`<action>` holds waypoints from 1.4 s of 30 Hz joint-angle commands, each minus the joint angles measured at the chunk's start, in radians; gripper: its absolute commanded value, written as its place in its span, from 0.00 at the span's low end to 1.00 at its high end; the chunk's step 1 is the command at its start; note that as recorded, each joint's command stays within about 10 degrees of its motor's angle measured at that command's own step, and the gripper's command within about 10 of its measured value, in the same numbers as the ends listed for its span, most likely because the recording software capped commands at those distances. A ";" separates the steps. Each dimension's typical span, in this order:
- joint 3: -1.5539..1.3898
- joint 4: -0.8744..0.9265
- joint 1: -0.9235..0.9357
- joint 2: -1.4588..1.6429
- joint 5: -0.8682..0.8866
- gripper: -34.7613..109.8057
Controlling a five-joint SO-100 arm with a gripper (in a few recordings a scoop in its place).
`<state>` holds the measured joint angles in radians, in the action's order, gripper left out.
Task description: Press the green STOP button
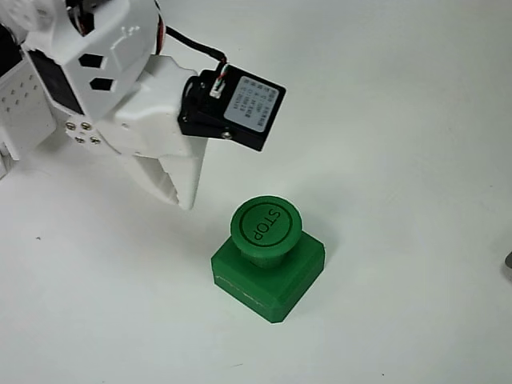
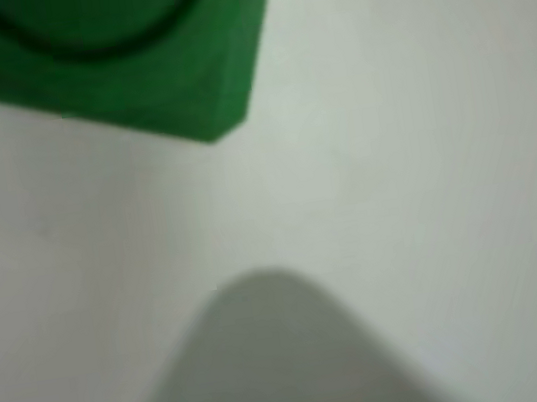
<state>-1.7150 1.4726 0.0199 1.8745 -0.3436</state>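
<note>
The green STOP button point(image 1: 266, 225) stands on the white table, a round cap marked "STOP" on a square green base point(image 1: 272, 276). My white gripper point(image 1: 182, 192) hangs just left of and slightly behind the cap, its fingers pressed together into one point, apart from the button and holding nothing. In the wrist view the button's base point(image 2: 180, 83) fills the top left, blurred, and a pale fingertip point(image 2: 272, 362) rises from the bottom edge below it.
The white tabletop point(image 1: 400, 120) spreads around the button on every side. A small dark object point(image 1: 509, 264) sits at the right edge of the fixed view. My arm's body and black motor point(image 1: 232, 108) occupy the upper left.
</note>
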 commanded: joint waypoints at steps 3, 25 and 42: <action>0.233 0.046 -0.017 -0.074 -0.018 0.24; 0.414 0.060 -0.120 -0.232 0.043 0.24; 0.410 0.060 -0.129 -0.288 0.049 0.24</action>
<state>-1.3652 1.5324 -0.1012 1.5616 -0.2869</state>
